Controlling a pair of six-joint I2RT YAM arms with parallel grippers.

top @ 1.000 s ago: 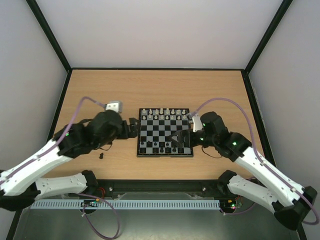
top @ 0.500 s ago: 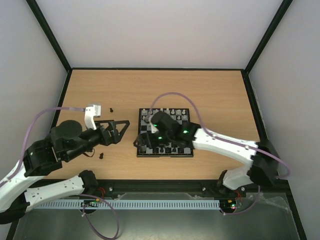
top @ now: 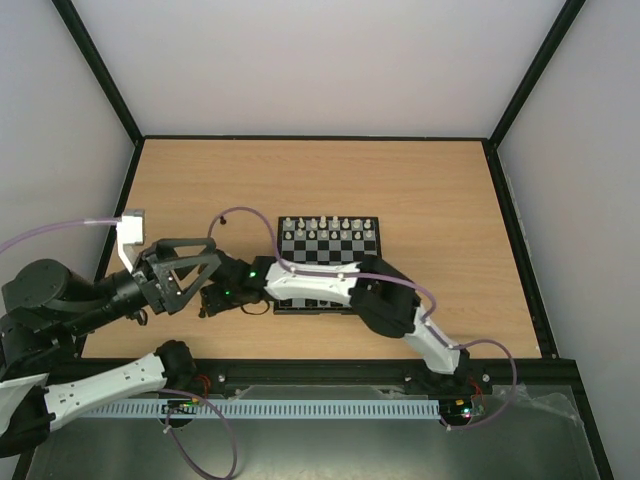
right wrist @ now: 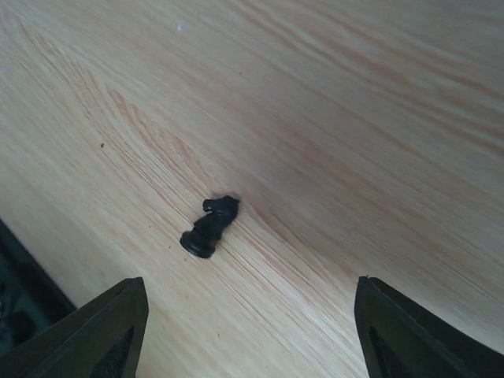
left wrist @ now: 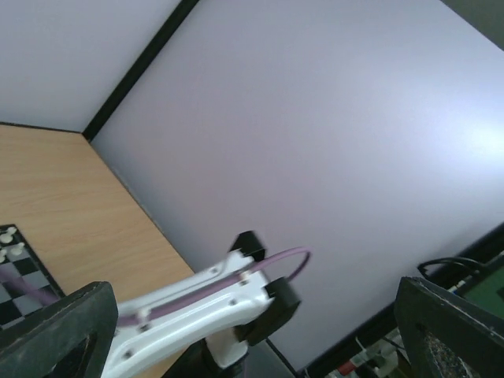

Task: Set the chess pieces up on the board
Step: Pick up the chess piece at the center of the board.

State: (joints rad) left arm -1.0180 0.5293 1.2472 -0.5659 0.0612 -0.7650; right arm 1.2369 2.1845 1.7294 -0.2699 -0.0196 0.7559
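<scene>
Right pincer [right wrist: 248, 303] is hovering, spread wide, over a tiny black knight chess piece [right wrist: 209, 226] that is sitting off the small square black-and-white checkered chessboard [top: 340, 255].

Through the right wrist camera I am seeing the knight on the light wooden tabletop [right wrist: 354, 118]. It is ahead of the pincer's two dark fingers [right wrist: 102, 331] and between them, nearer the one at the picture's left, and touching neither. I cannot tell whether it is upright or tipped over. From above, the right arm is stretching across the chessboard's near edge, so its pincer is hanging just past the board's left side. The left pincer [top: 200, 270] is also gaping wide and gripping nothing, raised just beside the right one. Its camera is showing me mostly wall and the right arm's white link [left wrist: 189, 303]. Tiny white pieces [top: 330, 223] are lining the board's far rows.
</scene>
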